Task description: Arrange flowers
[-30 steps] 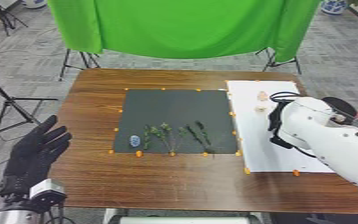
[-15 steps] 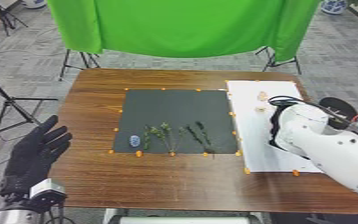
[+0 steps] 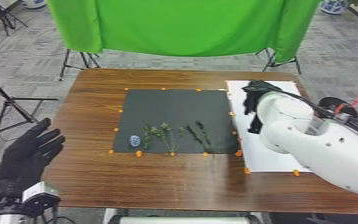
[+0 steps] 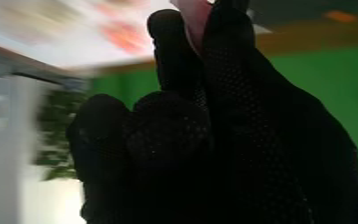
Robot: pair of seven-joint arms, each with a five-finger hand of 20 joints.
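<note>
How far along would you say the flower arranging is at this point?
Green stems and a blue oval piece lie on the dark mat, so that part looks done. The right hand has a pink piece between its fingers. Blurred reddish shapes on the white sheet seem left to place.

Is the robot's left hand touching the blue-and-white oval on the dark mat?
Apart. The head view shows brown table and some dark mat between the left hand and the blue-and-white oval.
</note>
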